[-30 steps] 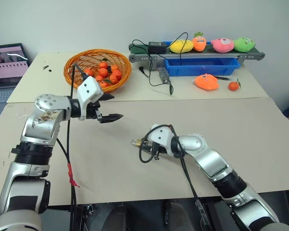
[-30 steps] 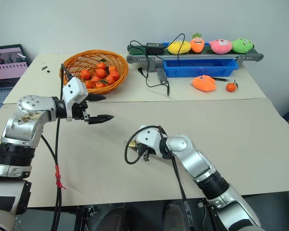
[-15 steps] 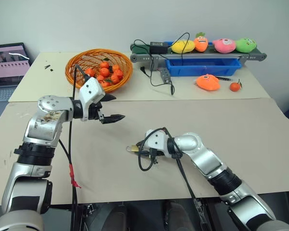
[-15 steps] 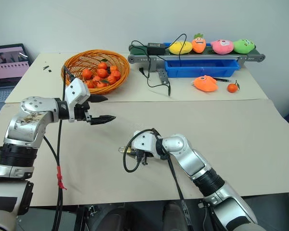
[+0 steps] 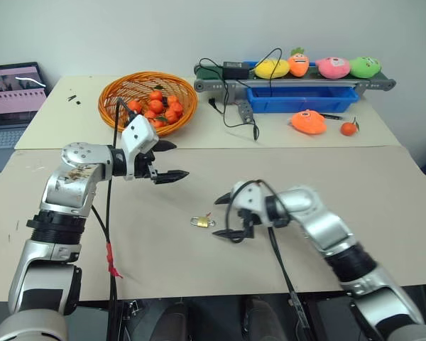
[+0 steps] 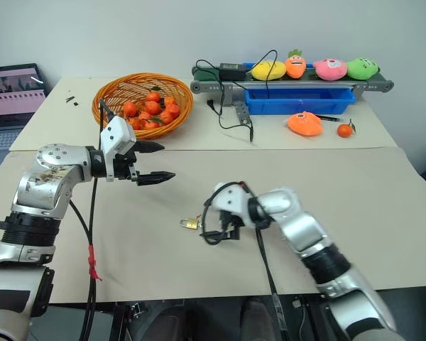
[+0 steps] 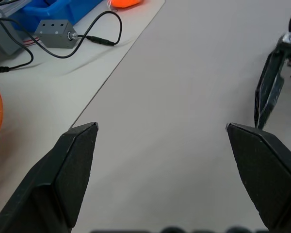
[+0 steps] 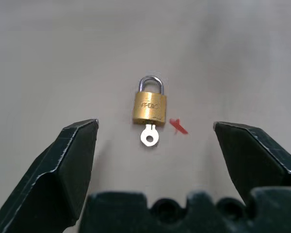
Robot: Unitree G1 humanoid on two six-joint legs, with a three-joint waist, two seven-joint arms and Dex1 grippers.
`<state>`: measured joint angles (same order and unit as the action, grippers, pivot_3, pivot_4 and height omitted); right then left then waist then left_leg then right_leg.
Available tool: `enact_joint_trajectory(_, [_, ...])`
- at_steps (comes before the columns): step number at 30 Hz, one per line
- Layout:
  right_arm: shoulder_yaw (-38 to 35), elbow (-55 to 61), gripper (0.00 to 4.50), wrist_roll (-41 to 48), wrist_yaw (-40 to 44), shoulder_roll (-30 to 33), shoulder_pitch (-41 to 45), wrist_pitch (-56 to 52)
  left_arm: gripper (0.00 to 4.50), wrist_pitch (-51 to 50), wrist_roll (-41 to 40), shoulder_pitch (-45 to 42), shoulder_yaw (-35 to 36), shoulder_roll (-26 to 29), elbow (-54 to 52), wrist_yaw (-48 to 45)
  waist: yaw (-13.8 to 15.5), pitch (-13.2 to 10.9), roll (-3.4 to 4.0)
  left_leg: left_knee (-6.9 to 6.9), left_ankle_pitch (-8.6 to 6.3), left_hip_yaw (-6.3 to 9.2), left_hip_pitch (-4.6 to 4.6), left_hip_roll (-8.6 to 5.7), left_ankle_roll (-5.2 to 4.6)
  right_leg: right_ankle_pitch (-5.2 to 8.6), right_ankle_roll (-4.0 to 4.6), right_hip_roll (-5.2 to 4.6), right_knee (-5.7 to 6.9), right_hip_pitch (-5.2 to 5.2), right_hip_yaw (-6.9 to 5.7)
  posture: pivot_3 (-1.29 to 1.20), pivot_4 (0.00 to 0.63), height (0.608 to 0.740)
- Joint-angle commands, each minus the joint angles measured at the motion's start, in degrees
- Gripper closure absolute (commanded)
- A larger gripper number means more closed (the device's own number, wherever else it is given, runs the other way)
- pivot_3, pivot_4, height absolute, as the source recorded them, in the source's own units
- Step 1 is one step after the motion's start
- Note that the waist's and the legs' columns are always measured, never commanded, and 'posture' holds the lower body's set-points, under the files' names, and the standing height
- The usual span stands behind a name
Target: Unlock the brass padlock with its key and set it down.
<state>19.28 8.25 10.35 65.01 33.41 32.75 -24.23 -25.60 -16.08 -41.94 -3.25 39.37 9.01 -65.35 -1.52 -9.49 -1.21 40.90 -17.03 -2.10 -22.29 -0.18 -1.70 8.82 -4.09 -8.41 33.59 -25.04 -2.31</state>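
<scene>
A wide beige table (image 5: pixel 383 213) carries everything, its near sheet bare apart from the lock and the arms. At the far side a conveyor rack (image 5: pixel 298 74) holds a row of plush toys (image 5: pixel 319 66) above a blue tray (image 5: pixel 302 96), with a black power adapter (image 5: pixel 236 69) and its cable trailing down beside a small grey box (image 7: pixel 54 33). To the left of that stands an orange wicker basket (image 5: pixel 124 92) heaped with small oranges (image 5: pixel 160 110), and a laptop (image 5: pixel 11 89) sits at the far left edge. An orange plush (image 5: pixel 307 121) and one loose orange (image 5: pixel 349 128) lie in front of the tray. The left gripper (image 5: pixel 169 160) hangs above the table just in front of the basket, its two black fingers spread wide with nothing between them. The right gripper (image 5: pixel 224 217) hovers low near the middle of the table, fingers also spread wide and empty, apart from the lock. The brass padlock (image 8: pixel 149 105) lies flat on the table just left of the right gripper, its silver shackle seated in the body and a small silver key (image 8: pixel 149 136) sticking out of its base. A tiny red mark (image 8: pixel 178 126) sits just beside it.
</scene>
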Motion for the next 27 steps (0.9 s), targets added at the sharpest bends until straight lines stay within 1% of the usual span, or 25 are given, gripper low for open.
enact_joint_trajectory(1, [-6.52, 4.66, 0.02, 7.06, 2.64, 3.60, -0.32, -6.77, 0.00, -1.18, -3.29, 0.68, 1.12, 1.66, -3.59, -3.95, 0.18, 0.00, 0.00, -0.01, 0.00, -0.03, 0.01, 0.00, 0.00, 0.00, 0.00, 0.00, 0.00, 0.00, 0.00, 0.00, 0.150, 0.740])
enact_joint_trajectory(3, [-9.41, 4.92, 0.02, 9.55, 2.67, 5.48, -0.41, -9.80, 0.00, -1.38, -4.59, 1.92, 0.32, 2.22, -5.86, -6.39, 0.31, 0.00, 0.00, -0.01, -0.01, -0.09, 0.02, 0.01, -0.01, 0.00, 0.00, 0.00, 0.01, 0.00, 0.00, 0.00, 0.150, 0.740])
enact_joint_trajectory(6, [-14.71, 4.68, 0.02, 13.29, 2.97, 9.16, -1.47, -13.59, 0.00, 2.82, -4.14, 4.52, -2.02, 2.77, -8.97, -10.35, 0.73, 0.00, 0.00, 0.00, -0.02, -0.19, 0.00, 0.01, -0.03, 0.00, 0.00, 0.00, 0.00, 0.00, 0.01, 0.00, 0.150, 0.740])
enact_joint_trajectory(10, [-18.34, 5.00, 0.02, 15.65, 3.43, 13.72, -3.38, -15.68, 0.00, 8.52, -2.67, 4.20, -4.97, 2.98, -6.97, -16.00, 1.17, -0.01, -0.01, 0.01, -0.03, -0.35, -0.01, 0.01, -0.04, 0.00, 0.01, 0.00, -0.02, 0.01, 0.01, 0.00, 0.150, 0.740])
enact_joint_trajectory(12, [-20.26, 5.32, 0.02, 16.60, 3.33, 15.74, -4.60, -16.51, 0.00, 11.53, -1.66, 3.22, -6.88, 2.32, -4.49, -18.59, 1.41, -0.01, -0.01, 0.02, -0.06, -0.37, -0.01, 0.01, -0.11, 0.00, 0.01, 0.00, -0.03, 0.02, 0.01, 0.00, 0.150, 0.740])
enact_joint_trajectory(18, [-25.64, 8.43, 0.02, 18.73, 0.68, 18.87, -8.90, -18.01, 0.00, 22.04, 2.35, 0.23, -11.68, -3.19, 6.26, -22.82, 2.03, -0.01, -0.02, 0.05, -0.08, -0.46, -0.02, 0.01, -0.14, 0.00, 0.02, -0.01, -0.04, 0.04, 0.01, 0.00, 0.150, 0.740])
enact_joint_trajectory(24, [-30.35, 12.93, 0.02, 20.07, -3.71, 20.19, -13.70, -19.79, 0.00, 32.26, 7.05, -2.28, -13.94, -8.10, 16.93, -22.58, 2.21, -0.01, -0.04, 0.15, -0.13, -0.49, -0.08, 0.01, -0.22, -0.01, 0.02, -0.02, -0.08, 0.04, 0.01, 0.00, 0.150, 0.740])
enact_joint_trajectory(27, [-33.51, 15.26, 0.02, 21.33, -5.36, 20.89, -16.44, -21.33, 0.00, 36.03, 8.39, -2.75, -14.37, -9.70, 20.69, -23.01, 2.20, -0.01, -0.03, 0.17, -0.37, -0.48, -0.08, 0.01, -0.64, -0.01, 0.02, -0.03, -0.09, 0.04, 0.01, 0.00, 0.150, 0.740])
